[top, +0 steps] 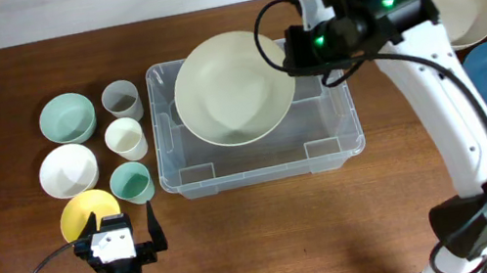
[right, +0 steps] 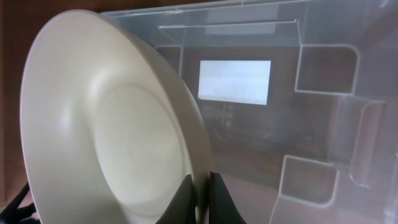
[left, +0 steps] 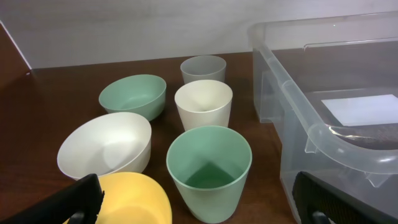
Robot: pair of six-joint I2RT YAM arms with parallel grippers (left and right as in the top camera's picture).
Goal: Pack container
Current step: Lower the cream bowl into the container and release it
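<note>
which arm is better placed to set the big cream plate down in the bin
Right. The right gripper is shut on the cream plate at its rim, and the plate hangs over the container. The left gripper is open and empty, off by the yellow bowl, outside the container.

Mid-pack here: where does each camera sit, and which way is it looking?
Overhead: above the table, looking straight down at the container, bowls and cups; both arms show, left gripper open, right gripper pinching the cream plate.
Left wrist: low on the left arm, facing across the cups and bowls toward the container's corner; its fingers show at the bottom corners.
Right wrist: on the right arm, looking into the container past the plate; its fingers clamp the plate's rim.
Shared: all three see the container; overhead and right wrist share the plate.
</note>
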